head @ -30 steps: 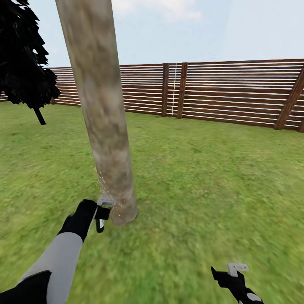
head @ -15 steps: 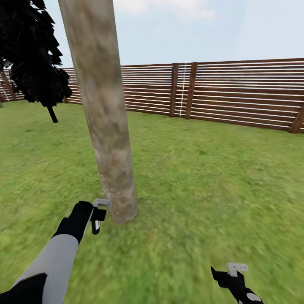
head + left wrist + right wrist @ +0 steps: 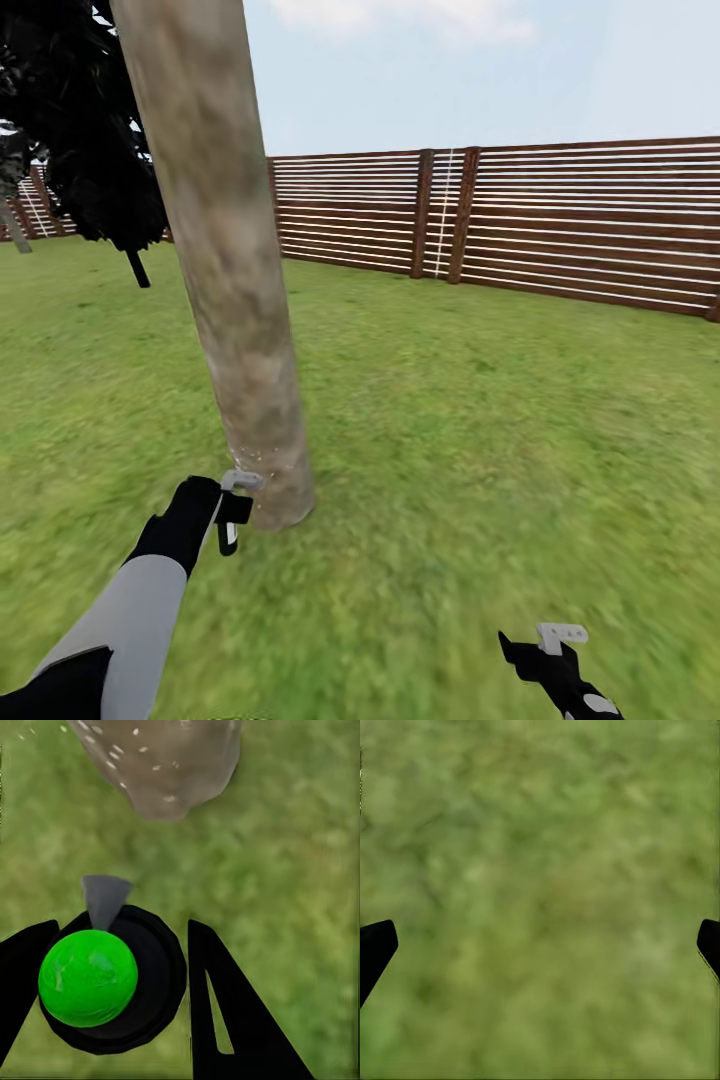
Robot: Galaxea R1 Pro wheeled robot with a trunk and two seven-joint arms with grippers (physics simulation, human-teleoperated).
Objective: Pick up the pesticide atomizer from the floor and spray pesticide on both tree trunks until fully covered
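A thick mottled grey-brown tree trunk (image 3: pixel 235 300) rises from the grass (image 3: pixel 480 420) just ahead of me, left of centre. Low at its base, my left gripper (image 3: pixel 228 512) is shut on the pesticide atomizer (image 3: pixel 240 483). Its grey nozzle head points at the bark, with a gap between them. In the left wrist view the atomizer (image 3: pixel 112 979) is a black round body with a green ball and a grey nozzle, held between the black fingers (image 3: pixel 225 1012). The trunk base (image 3: pixel 165 765) there is dotted with white specks. My right gripper (image 3: pixel 552 645) hangs open over bare grass at the lower right.
A brown slatted fence (image 3: pixel 560 220) runs across the back of the lawn. A dark cypress-like tree (image 3: pixel 90 150) on a thin black stem stands behind the trunk at the left. Open grass stretches to the right of the trunk.
The whole picture has shifted, so the camera moved. The cloud of fine droplets seen at the trunk base a second ago has thinned. The left gripper stays at the base with the atomizer.
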